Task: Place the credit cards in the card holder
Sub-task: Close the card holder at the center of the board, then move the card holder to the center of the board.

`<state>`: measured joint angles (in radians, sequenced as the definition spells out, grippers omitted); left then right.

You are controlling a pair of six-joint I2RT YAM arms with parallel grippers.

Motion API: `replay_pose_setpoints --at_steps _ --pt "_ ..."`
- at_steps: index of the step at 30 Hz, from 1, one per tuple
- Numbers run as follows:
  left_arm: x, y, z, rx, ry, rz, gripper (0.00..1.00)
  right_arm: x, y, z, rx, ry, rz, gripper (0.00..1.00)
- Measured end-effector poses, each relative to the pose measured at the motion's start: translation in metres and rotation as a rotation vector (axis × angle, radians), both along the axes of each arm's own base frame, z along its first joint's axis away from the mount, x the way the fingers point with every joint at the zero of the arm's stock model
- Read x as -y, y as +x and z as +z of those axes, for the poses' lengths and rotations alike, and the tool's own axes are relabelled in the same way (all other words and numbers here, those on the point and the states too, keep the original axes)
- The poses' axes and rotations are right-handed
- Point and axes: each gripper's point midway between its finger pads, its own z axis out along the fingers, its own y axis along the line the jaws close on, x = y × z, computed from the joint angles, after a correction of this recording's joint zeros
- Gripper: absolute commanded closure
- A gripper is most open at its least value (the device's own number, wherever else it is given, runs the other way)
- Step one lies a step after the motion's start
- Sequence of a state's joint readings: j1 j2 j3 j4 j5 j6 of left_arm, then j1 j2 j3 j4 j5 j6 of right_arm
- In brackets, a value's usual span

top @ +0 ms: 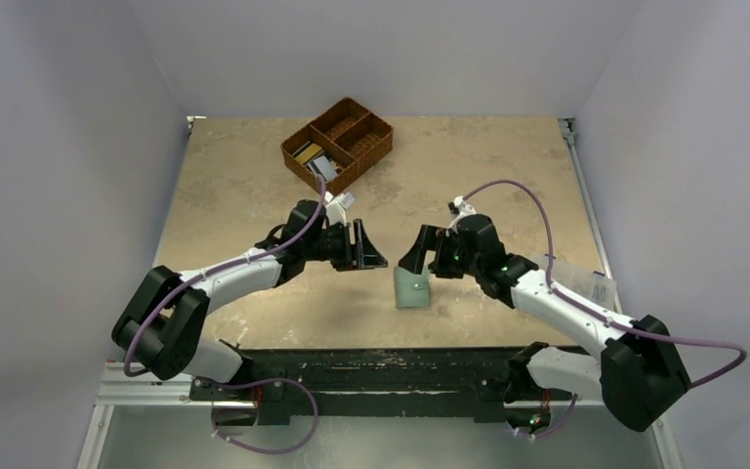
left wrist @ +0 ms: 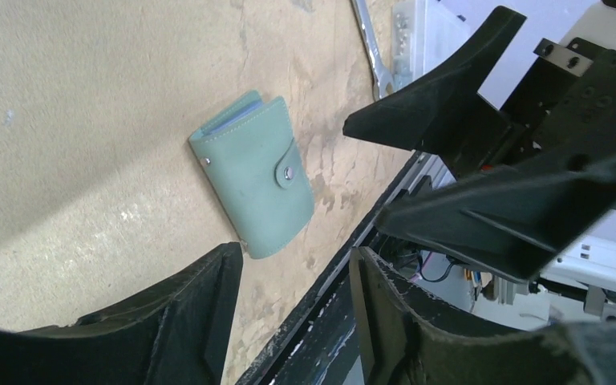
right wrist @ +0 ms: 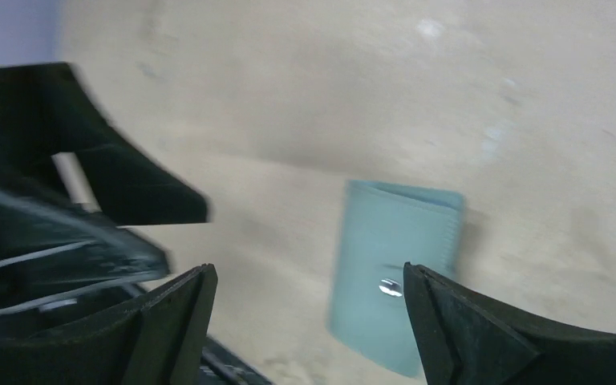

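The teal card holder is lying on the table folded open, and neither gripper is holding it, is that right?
Not quite: the card holder is folded shut, its snap strap fastened, as the left wrist view shows. It does lie on the table, and neither left gripper nor right gripper holds it.

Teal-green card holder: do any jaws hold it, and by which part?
Nothing is held. The flat teal-green card holder lies shut on the table; all jaws stand open.
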<state>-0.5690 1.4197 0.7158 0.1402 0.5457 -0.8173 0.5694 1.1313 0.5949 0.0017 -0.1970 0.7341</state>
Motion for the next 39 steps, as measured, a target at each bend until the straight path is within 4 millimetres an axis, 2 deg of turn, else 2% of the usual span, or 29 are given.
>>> replay_pose_setpoints --at_steps 3,7,9,11,16,22,28,31,39 --pt "0.001 -0.008 -0.012 -0.018 0.011 -0.013 0.43 0.022 -0.014 -0.034 -0.095 -0.158 -0.008 0.01" --pt "-0.002 -0.016 -0.023 -0.035 0.034 -0.012 0.43 0.045 -0.029 -0.067 -0.189 -0.32 -0.018 0.01" --pt "-0.005 -0.018 -0.027 -0.038 0.047 -0.001 0.43 0.049 -0.037 -0.079 -0.216 -0.41 -0.013 0.01" --pt "-0.009 -0.02 -0.028 -0.034 0.055 0.011 0.43 0.044 -0.046 -0.087 -0.218 -0.485 0.017 0.01" --pt "-0.019 -0.027 -0.024 -0.013 0.063 0.037 0.43 0.031 -0.048 -0.088 -0.169 -0.578 0.026 0.01" --pt "-0.026 -0.029 -0.004 0.049 0.053 0.054 0.42 0.024 -0.032 -0.082 -0.13 -0.603 -0.009 0.01" --pt "-0.03 -0.033 -0.002 0.055 0.063 0.055 0.42 0.001 -0.018 -0.095 -0.172 -0.639 -0.04 0.02" --pt "-0.031 -0.034 -0.004 0.046 0.071 0.055 0.42 -0.005 -0.013 -0.103 -0.197 -0.689 -0.072 0.15" --pt "-0.035 -0.036 -0.003 0.059 0.086 0.049 0.41 -0.008 -0.013 -0.104 -0.177 -0.729 -0.133 0.25"
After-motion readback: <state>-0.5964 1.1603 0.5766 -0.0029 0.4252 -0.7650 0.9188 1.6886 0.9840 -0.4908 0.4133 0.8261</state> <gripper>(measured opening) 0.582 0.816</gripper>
